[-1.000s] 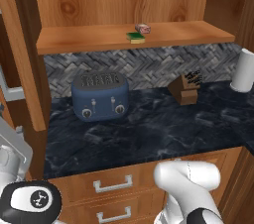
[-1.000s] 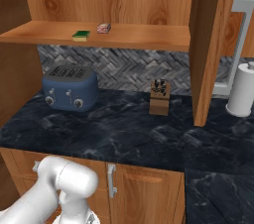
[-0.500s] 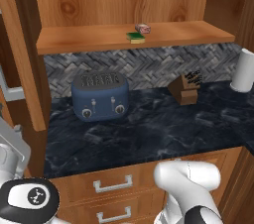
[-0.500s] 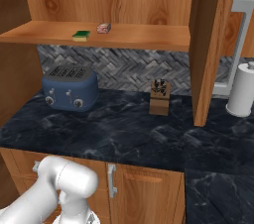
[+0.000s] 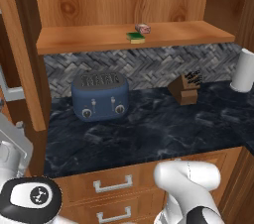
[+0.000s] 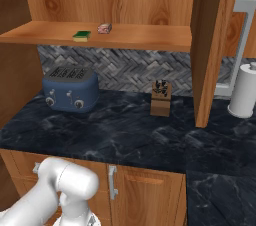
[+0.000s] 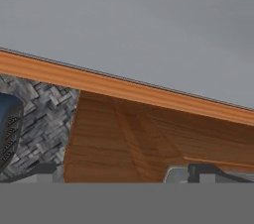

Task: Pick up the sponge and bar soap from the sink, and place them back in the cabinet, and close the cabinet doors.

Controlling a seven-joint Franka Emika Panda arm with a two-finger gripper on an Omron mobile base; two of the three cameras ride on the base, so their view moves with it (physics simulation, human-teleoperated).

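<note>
The green-topped sponge [image 5: 135, 36] [image 6: 81, 35] lies on the plank shelf [image 5: 89, 39] [image 6: 145, 35] of the brown wall cabinet. The pinkish bar soap [image 5: 143, 28] [image 6: 104, 28] rests just behind it, to its right. Both cabinet doors stand open: the left door [image 5: 22, 59] edge-on at the left, the right door [image 6: 210, 45] with its silver handle [image 6: 241, 35] at the right. My gripper [image 7: 124, 172] is open with nothing between its dark fingertips [image 7: 42, 169]. It looks at a wooden panel and herringbone backsplash. The sink is out of view.
On the dark marble counter [image 5: 149, 129] stand a blue toaster [image 5: 99, 95] [image 6: 70, 89], a wooden knife block [image 5: 184, 89] [image 6: 160, 97] and a white paper towel roll [image 5: 245, 70] [image 6: 244, 90]. Drawer fronts [image 5: 114, 184] run below the counter edge.
</note>
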